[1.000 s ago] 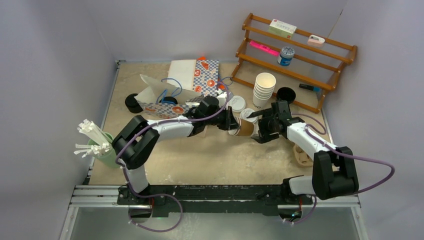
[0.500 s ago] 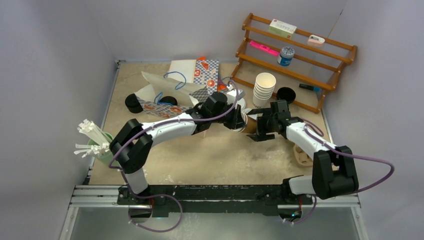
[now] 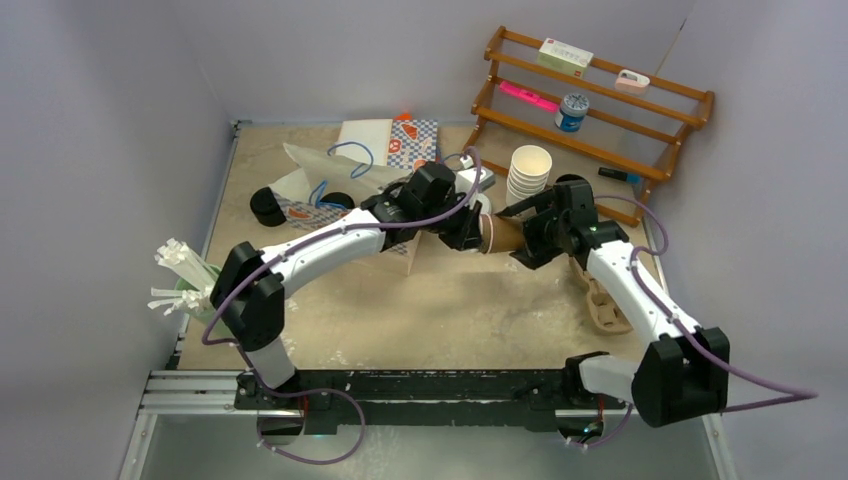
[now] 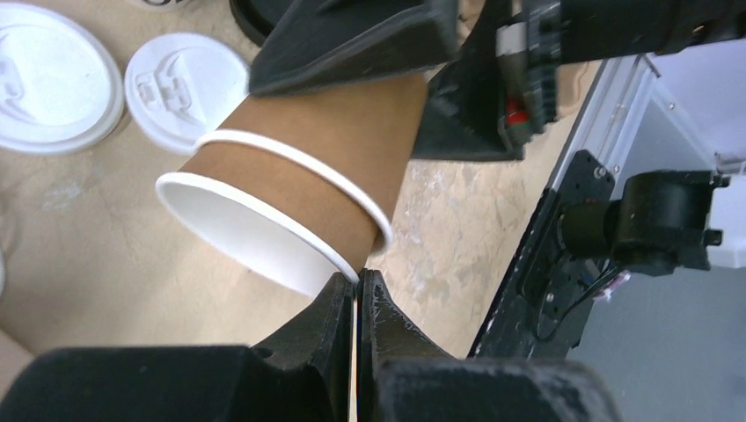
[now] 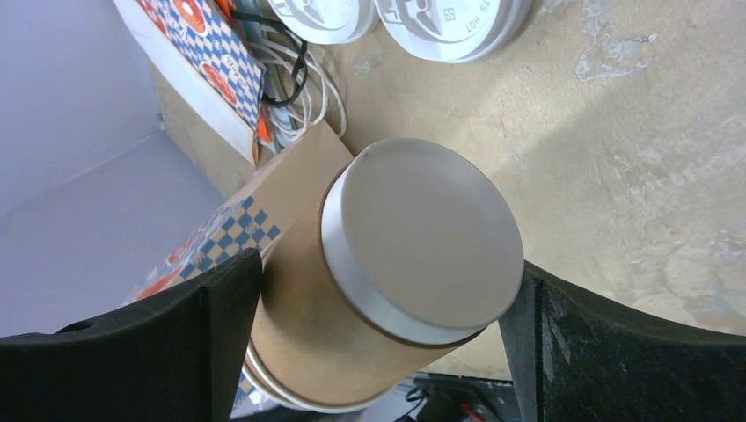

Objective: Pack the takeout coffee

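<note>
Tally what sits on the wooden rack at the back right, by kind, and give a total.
White box: 1
Markers, one pink and one dark: 2
Blue jar with a grey lid: 1
Small pink and white item, kind unclear: 1
Total on the wooden rack: 5
</note>
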